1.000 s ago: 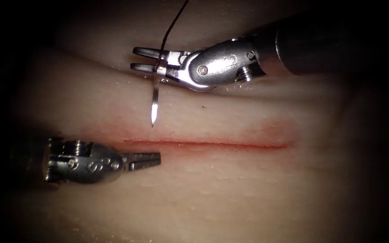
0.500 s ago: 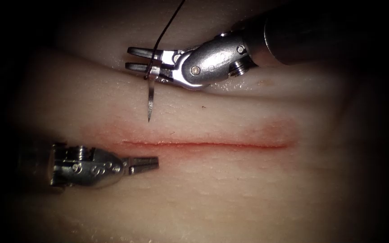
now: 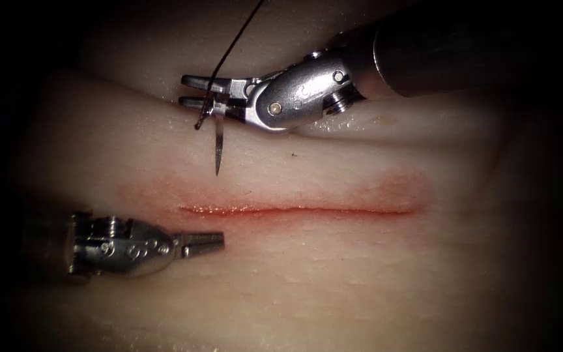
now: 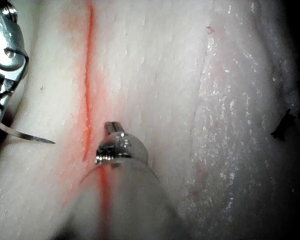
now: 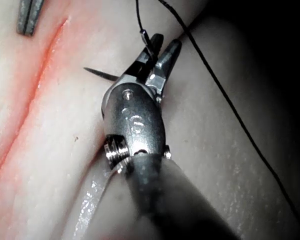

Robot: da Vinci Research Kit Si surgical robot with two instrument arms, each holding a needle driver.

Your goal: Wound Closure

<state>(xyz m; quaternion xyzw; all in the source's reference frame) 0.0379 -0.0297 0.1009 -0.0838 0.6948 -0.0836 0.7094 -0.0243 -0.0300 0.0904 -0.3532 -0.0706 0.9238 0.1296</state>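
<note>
We see the pale, fatty slab of pork tissue with its thin red horizontal cut running across the middle, a faint wash of red fluid staining the skin around it; the right arm's silver wristed tool sits above the cut, over its left part, and it grips the slim curved steel needle near the thread end, its two jaws looking slightly parted at the tips while the needle is pinched deeper between them; the needle hangs free of the tissue, its sharp point aimed down toward the cut and stopping short of it; the dark thin thread rises from the needle's held end and leaves the endoscope view at the top; in the right wrist view the same thread trails away across the tissue past the tool; the left arm's silver tool lies below the cut near its left end, jaws closed and holding nothing, seemingly resting just above or on the surface, though we cannot tell which.
</note>
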